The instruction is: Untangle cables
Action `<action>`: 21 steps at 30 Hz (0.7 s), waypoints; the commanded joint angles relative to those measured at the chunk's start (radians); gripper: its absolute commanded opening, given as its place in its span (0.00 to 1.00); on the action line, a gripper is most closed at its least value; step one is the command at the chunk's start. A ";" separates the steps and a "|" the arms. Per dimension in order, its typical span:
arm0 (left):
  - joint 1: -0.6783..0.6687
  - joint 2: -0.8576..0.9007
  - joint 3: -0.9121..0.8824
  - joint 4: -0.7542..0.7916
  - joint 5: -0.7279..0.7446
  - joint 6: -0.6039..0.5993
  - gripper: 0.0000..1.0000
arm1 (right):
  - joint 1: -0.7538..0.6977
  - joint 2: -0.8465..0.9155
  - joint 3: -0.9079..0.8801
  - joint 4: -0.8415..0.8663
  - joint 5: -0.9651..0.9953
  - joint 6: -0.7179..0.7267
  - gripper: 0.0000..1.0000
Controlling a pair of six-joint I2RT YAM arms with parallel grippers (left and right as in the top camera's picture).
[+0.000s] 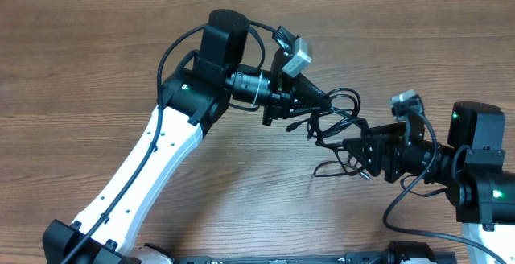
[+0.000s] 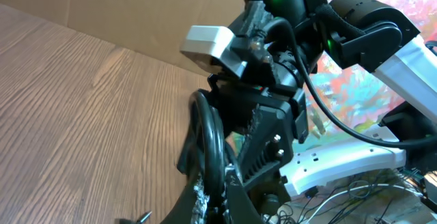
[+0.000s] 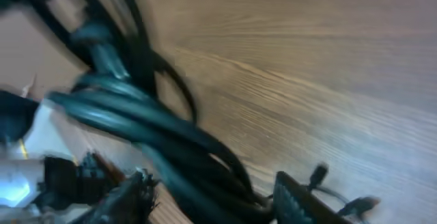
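— When we looked down from overhead, where did we find the cables [image 1: 336,123]?

— We found them bunched in a black tangle right at the tip of the left gripper [image 1: 327,102]. They hung above the wooden table [image 1: 80,71], with loose loops spilling out just beyond that tip.

— And how did we read the left gripper's jaws?

— We read them as pressed together, pinching the cables. From the left wrist camera we saw a thick loop of the cables [image 2: 205,138] rising straight out of the closed fingers at the bottom of the view.

— Where did we place the right gripper [image 1: 354,158]?

— We placed it near the left gripper, just past the tangle, with its nose pointing back toward the left gripper. The cables sat between the two.

— Did we settle how its jaws stood?

— Partly. From the right wrist camera we saw its fingers [image 3: 133,197] standing apart, spread on either side of a fat bundle of the cables [image 3: 171,135] that ran between them. That view was badly blurred, so we could not tell whether the pads touched the cords.

— Did we make out anything else?

— We made out a couple of small plug ends [image 3: 360,203] hanging above the wood. They were on the side of the bundle away from the left gripper, and we could not tell which cord each belonged to.
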 commanded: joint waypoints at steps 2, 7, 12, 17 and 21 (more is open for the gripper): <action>-0.011 -0.017 0.023 0.006 0.026 0.019 0.04 | 0.002 -0.005 0.025 0.007 -0.084 -0.078 0.29; -0.011 -0.017 0.023 0.008 -0.082 0.015 0.04 | 0.002 -0.005 0.025 0.000 -0.126 -0.077 0.04; -0.010 -0.017 0.023 -0.013 -0.227 -0.018 0.26 | 0.002 -0.005 0.025 -0.020 -0.124 -0.077 0.04; -0.009 -0.017 0.023 -0.082 -0.364 -0.027 0.74 | 0.002 -0.005 0.025 -0.037 -0.035 -0.017 0.04; -0.009 -0.027 0.023 -0.136 -0.420 -0.025 0.89 | 0.002 -0.004 0.025 -0.044 0.163 0.161 0.04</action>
